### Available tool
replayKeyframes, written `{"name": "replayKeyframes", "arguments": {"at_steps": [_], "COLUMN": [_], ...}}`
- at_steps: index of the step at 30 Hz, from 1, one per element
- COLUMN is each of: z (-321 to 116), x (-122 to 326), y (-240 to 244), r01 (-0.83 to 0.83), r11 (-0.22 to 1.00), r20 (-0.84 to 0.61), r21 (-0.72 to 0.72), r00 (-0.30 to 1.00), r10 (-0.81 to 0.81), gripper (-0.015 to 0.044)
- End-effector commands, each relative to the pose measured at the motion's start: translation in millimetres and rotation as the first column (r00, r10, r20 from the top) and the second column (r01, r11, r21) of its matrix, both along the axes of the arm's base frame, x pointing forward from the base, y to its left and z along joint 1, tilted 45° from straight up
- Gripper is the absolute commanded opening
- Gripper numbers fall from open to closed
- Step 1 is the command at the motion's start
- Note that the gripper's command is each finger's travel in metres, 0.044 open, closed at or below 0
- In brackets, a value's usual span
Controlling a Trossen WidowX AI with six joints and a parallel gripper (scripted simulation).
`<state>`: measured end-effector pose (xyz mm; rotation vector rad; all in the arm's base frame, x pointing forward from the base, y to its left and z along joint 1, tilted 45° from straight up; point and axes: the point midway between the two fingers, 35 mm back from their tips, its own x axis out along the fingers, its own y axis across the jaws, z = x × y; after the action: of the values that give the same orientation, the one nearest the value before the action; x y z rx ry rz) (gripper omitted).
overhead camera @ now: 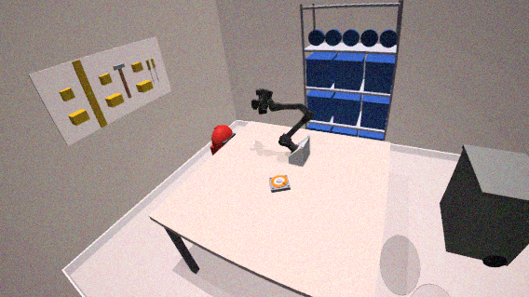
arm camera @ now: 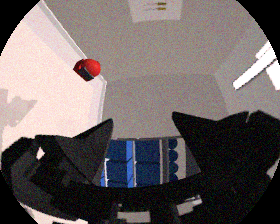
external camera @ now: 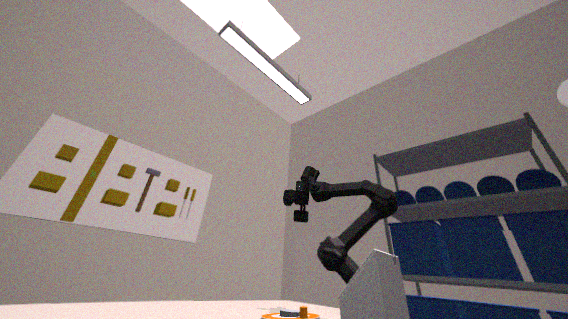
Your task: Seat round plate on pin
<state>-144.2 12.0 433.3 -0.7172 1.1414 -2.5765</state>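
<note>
Tool hangs high above the counter, fingers spread wide and holding nothing, well apart from the plate, which lies on its base mid-counter, presumably propped on the pin since nothing has turned it

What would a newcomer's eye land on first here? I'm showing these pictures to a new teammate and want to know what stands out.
Probably the black arm rearing up from its mount at the table's far side, its gripper open, empty and high in the air. Next, the small round plate with its orange ring on a square base mid-table, well apart from the arm. The red button at the table's far left edge and the blue-filled shelf behind also catch the eye.
</note>
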Motion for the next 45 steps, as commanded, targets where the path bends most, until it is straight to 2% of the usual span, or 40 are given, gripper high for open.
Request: {"name": "replayKeyframes", "arguments": {"at_steps": [1, 3, 8, 10, 15, 18, 22, 28, 32, 34, 36, 40, 42, 45], "z": [1, 6, 9, 8, -14, -25, -62, -112, -161, -172, -201, -257, -265, -304], "x": [1, 12, 55, 64, 144, 171, 242, 323, 385, 396, 423, 460, 464, 478], "y": [-4, -38, -129, -141, -215, -231, -258, -262, -246, -239, -220, -180, -173, -143], "r01": [-0.013, -0.114, -0.394, -0.436, -0.693, -0.748, -0.852, -0.911, -0.924, -0.922, -0.911, -0.878, -0.872, -0.840], "r11": [1.000, 0.992, 0.910, 0.889, 0.689, 0.621, 0.441, 0.244, 0.091, 0.061, -0.008, -0.100, -0.110, -0.138], "r20": [-0.008, -0.051, 0.002, 0.010, 0.114, 0.164, 0.300, 0.452, 0.570, 0.587, 0.630, 0.699, 0.708, 0.730], "r21": [0.006, 0.050, 0.132, 0.142, 0.213, 0.235, 0.283, 0.332, 0.372, 0.383, 0.412, 0.468, 0.478, 0.524], "r00": [1.000, 0.992, 0.918, 0.898, 0.718, 0.660, 0.516, 0.381, 0.304, 0.294, 0.279, 0.299, 0.308, 0.360], "r10": [0.013, 0.116, 0.397, 0.439, 0.687, 0.733, 0.803, 0.807, 0.763, 0.755, 0.724, 0.650, 0.636, 0.581], "gripper": [0.0374, 0.0321, 0.0190, 0.0138, 0.0006, 0.0000, 0.0000, 0.0000, 0.0000, 0.0000, 0.0000, 0.0000, 0.0000, 0.0000]}}
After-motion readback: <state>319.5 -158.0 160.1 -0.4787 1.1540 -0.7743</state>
